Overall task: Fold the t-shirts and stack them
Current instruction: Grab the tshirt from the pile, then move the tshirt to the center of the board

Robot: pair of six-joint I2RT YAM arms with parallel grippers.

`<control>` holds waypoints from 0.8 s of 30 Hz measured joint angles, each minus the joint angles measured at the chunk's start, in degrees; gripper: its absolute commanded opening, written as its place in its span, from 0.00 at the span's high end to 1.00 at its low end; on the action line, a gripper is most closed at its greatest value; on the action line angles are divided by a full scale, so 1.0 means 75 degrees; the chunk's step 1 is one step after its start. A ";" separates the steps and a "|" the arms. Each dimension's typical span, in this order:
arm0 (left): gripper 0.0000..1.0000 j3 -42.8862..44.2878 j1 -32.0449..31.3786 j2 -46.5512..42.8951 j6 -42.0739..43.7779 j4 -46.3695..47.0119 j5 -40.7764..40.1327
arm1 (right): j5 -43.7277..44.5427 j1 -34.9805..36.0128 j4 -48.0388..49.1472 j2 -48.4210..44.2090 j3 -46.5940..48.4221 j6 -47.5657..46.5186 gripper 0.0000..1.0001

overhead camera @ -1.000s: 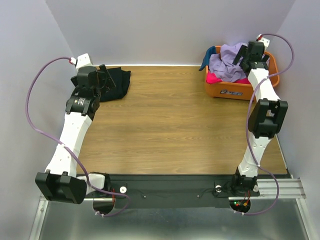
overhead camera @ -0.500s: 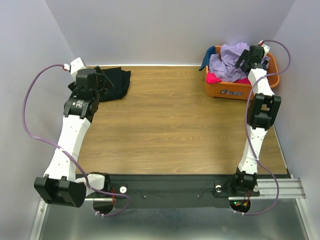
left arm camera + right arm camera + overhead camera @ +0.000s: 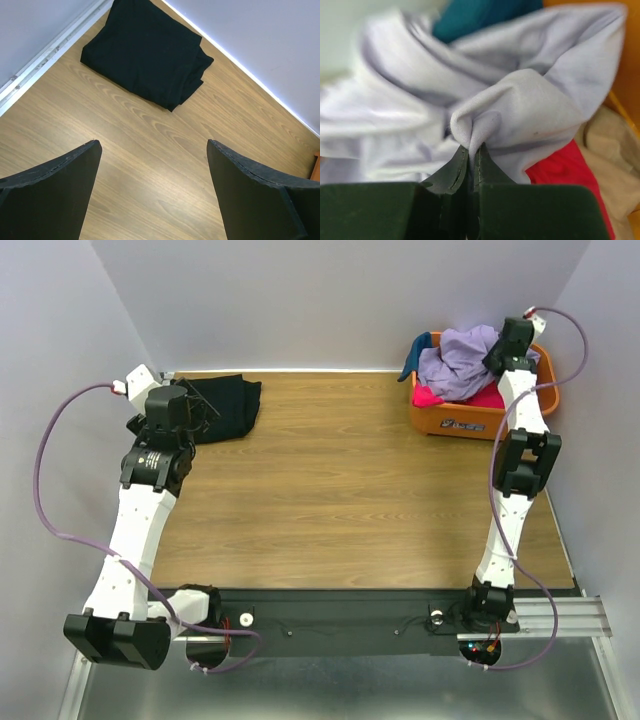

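At two o'clock, the right gripper (image 3: 469,150) nips so little soft lavender-purple cloth t-shirt (image 3: 530,95) it could slip; left gripper (image 3: 152,144) gapes wide.

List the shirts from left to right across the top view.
In order: black shirt → teal shirt → lavender shirt.
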 measured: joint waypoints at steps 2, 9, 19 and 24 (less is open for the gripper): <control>0.02 0.0000 0.0000 -0.0050 0.0082 0.0009 -0.0006 | 0.0064 0.0047 0.0035 -0.0076 0.0286 0.0012 1.00; 0.02 0.0000 0.0000 -0.0017 0.0536 0.0187 0.0146 | 0.0195 0.0455 0.0023 -0.1545 0.0099 -0.0125 1.00; 0.02 0.0192 0.0000 0.0289 0.1405 0.0670 0.0930 | -0.0755 0.1856 0.0423 -0.5182 -0.0662 -0.1003 0.99; 0.02 0.0242 0.0000 0.0297 0.1676 0.0810 0.1297 | -0.2602 0.1874 0.0478 -0.6487 -0.0860 -0.0892 1.00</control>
